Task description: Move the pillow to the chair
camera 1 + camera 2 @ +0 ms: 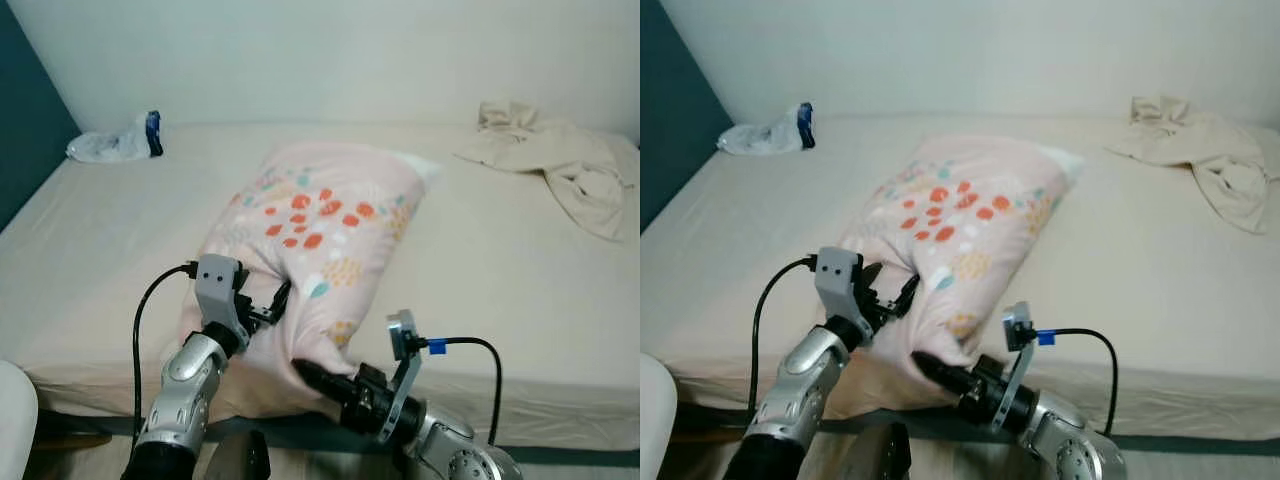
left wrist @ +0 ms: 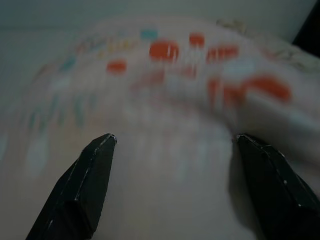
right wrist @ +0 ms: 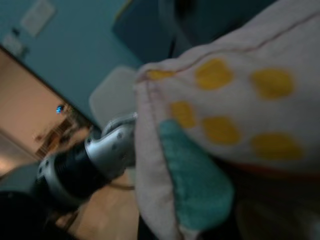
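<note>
Pillow (image 1: 320, 240), pink with red, yellow and teal spots, lies on a wide bed (image 1: 90, 250) with a plain cream sheet, and its near end reaches the front edge of the bed. On the far left is a dark teal wall (image 1: 25, 120), and a pale wall (image 1: 330, 50) runs behind the bed. Near the back left corner of the bed sits a clear plastic bag (image 1: 108, 147) with a small blue thing (image 1: 154, 132) just beside it; any writing on them is too small to read. A bit of a white rounded thing (image 1: 12, 420) shows at the bottom left. The left gripper (image 1: 268, 308) pushes into the left side of the pillow's near end, and in its wrist view the two black fingers (image 2: 82, 192) stand wide apart with the pillow's cloth between them. The right gripper (image 1: 312, 374) is tucked under the near corner of the pillow; its tips are hidden by the cloth, so I cannot tell how far apart they are. At the back right of the bed lies a crumpled beige cloth (image 1: 560, 165), well apart from the pillow.
</note>
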Controlling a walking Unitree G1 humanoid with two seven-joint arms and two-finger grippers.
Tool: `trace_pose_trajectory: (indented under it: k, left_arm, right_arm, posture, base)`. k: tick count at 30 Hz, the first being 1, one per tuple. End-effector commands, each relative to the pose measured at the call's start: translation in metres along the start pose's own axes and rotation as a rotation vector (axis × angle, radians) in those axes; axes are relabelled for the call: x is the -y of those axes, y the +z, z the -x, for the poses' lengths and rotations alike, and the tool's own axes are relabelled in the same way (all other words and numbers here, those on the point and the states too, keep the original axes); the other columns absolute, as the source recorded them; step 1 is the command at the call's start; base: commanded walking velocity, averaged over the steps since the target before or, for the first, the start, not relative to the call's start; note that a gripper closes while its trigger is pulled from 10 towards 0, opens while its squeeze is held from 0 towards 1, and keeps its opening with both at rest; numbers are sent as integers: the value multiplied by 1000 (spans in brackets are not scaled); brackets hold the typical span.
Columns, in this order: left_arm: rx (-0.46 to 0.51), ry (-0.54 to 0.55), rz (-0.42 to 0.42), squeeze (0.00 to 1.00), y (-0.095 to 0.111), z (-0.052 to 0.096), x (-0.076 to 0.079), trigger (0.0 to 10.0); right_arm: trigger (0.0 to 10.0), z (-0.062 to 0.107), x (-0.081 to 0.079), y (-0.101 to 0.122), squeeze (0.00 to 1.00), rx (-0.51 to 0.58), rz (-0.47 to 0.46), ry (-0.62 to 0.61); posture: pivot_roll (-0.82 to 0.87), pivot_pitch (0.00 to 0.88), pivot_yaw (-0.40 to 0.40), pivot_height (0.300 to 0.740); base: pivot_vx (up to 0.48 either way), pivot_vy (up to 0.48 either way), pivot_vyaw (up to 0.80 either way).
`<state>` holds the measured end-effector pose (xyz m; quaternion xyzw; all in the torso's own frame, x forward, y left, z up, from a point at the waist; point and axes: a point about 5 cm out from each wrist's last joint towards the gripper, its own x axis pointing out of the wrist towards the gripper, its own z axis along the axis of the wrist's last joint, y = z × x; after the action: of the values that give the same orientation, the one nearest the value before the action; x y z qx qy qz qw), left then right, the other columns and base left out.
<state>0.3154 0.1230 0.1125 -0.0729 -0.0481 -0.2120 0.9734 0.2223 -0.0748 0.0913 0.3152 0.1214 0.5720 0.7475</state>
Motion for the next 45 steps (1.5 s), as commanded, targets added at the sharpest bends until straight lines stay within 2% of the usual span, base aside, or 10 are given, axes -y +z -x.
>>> trace_pose_trajectory:
  k: [1,13,19,20,25,34,37,41,43,45]
  left_arm:
    - [-20,-15,6,0,-7,-2,5,10000]
    - [3,-7,3,0,-6,-2,-8,10000]
    - [11,-50,-2,0,-5,-9,-4,10000]
    - [4,-73,-3,0,-7,-10,0,10000]
    - [-21,-160,-20,0,-13,-11,12,10000]
    - [-29,-241,-119,0,-12,-16,22,10000]
    - [-23,-232,-113,0,-10,-18,20,10000]
    - [-24,-232,-112,0,-11,-17,20,10000]
    - [-27,-235,-108,0,-12,-18,21,10000]
    - [-27,-235,-108,0,-12,-18,21,10000]
  right_arm:
    - [0,-18,-12,-8,0,-67,0,110]
    - [0,-31,-17,-38,0,-306,-51,178]
    - [0,-25,24,-43,0,-411,61,-104]
    - [0,-18,44,-31,0,-366,106,-281]
    - [0,14,84,10,0,-191,164,-694]
    - [0,68,105,6,0,-349,155,-999]
    - [0,94,95,-7,0,-555,165,-944]
    - [0,96,87,-9,0,-589,161,-878]
    - [0,108,58,-10,0,-690,197,-671]
    - [0,108,58,-10,0,-690,197,-671]
  posture:
    - [22,16,35,583]
    - [32,0,14,583]
    - [22,0,15,583]
    - [14,0,18,583]
    - [0,0,22,583]
    - [1,0,24,583]
    - [-5,0,28,583]
    - [-12,0,32,583]
    - [-24,0,35,583]
    - [-24,0,35,583]
  base:
    - [0,0,0]
    - [0,0,0]
    - [0,0,0]
    - [0,0,0]
    - [0,0,0]
    - [0,0,0]
    - [0,0,0]
    - [0,0,0]
    - [0,0,0]
    - [0,0,0]
